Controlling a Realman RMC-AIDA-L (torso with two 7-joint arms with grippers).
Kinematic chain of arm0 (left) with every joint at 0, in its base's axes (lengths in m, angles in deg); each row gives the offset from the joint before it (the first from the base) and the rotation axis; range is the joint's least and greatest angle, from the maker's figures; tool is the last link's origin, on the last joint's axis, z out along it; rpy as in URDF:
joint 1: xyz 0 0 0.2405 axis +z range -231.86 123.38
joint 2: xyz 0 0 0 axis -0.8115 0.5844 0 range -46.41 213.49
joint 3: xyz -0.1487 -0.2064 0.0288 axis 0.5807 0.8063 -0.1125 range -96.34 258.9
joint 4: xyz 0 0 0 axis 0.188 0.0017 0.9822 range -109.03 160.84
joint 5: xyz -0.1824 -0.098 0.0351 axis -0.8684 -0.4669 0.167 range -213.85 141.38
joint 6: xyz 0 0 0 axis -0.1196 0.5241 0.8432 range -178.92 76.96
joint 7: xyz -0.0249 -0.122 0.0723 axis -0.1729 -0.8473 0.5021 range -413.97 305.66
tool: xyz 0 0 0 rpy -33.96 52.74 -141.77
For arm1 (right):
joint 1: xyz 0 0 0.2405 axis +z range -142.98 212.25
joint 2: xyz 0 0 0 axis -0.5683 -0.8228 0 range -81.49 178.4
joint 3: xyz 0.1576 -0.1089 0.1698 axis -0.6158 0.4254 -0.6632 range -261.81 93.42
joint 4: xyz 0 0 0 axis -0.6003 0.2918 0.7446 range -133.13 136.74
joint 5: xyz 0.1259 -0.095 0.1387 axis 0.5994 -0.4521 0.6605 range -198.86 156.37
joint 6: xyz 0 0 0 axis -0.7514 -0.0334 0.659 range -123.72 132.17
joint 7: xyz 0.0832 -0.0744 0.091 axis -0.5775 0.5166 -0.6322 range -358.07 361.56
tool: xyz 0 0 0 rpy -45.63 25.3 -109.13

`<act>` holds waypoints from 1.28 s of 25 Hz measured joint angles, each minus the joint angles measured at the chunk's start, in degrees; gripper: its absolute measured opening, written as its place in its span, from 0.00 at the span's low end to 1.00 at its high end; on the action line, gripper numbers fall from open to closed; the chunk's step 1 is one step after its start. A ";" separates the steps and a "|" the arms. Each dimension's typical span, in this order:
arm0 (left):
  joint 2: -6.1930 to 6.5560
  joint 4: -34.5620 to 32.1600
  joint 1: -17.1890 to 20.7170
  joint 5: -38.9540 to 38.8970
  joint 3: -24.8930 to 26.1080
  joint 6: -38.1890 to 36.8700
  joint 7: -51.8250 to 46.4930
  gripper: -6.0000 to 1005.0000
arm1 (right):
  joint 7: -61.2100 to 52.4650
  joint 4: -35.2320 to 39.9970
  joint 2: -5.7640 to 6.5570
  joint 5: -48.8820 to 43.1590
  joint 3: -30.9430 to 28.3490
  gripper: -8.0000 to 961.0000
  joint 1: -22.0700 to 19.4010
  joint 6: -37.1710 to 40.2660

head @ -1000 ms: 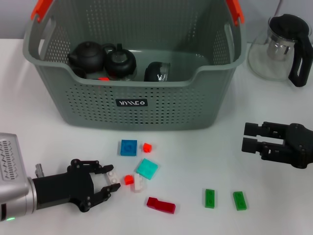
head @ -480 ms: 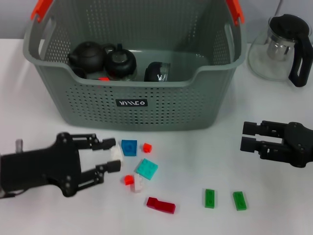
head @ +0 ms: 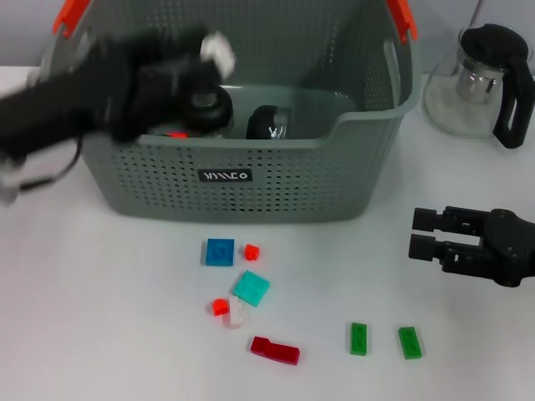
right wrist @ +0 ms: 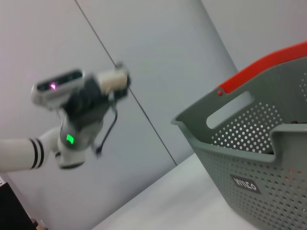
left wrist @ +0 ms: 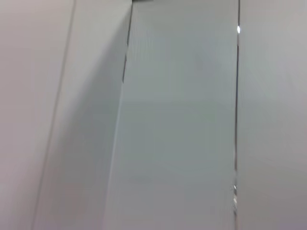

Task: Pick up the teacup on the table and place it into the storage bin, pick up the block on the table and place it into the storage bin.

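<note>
**White block hanging over the basket**

From the head camera, the left gripper [head: 205, 58] is reaching over the basket [head: 251, 159], its fingers pinched together on a small white block [head: 218, 50]. The block is sitting above the basket's left half, over the dark teapots [head: 175, 98] already lying inside, so a release would probably drop it straight in. A dark cup [head: 268, 122] is lying inside too, toward the basket's middle. The black label [head: 225, 175] on the basket's front wall carries white lettering I cannot make out. In front of the basket, other blocks are lying loose: a blue one [head: 220, 251], a teal one [head: 251, 287], a dark red one [head: 275, 350]. The right gripper [head: 424, 233] is idling right of the basket, fingers a little apart, holding nothing.

The left wrist camera is showing only blank wall.

From the right wrist camera, the left arm [right wrist: 79, 112] is showing beyond the basket's [right wrist: 249, 158] red handle [right wrist: 261, 67]; the label [right wrist: 244, 184] is too slanted to read.
</note>
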 joint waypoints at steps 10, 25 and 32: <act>1.66 -15.02 -9.41 1.50 -13.96 23.33 -21.99 0.43 | 0.17 -0.03 -0.13 0.00 0.12 0.70 0.17 -0.24; -0.47 -23.99 -15.78 43.21 -41.04 47.76 -54.28 0.44 | 0.47 -0.18 -0.17 0.01 -0.07 0.70 -0.18 -0.60; -2.87 -28.34 -13.92 43.28 -41.05 48.44 -54.08 0.54 | 0.49 -0.35 -0.22 -0.01 -0.07 0.70 -0.15 -0.91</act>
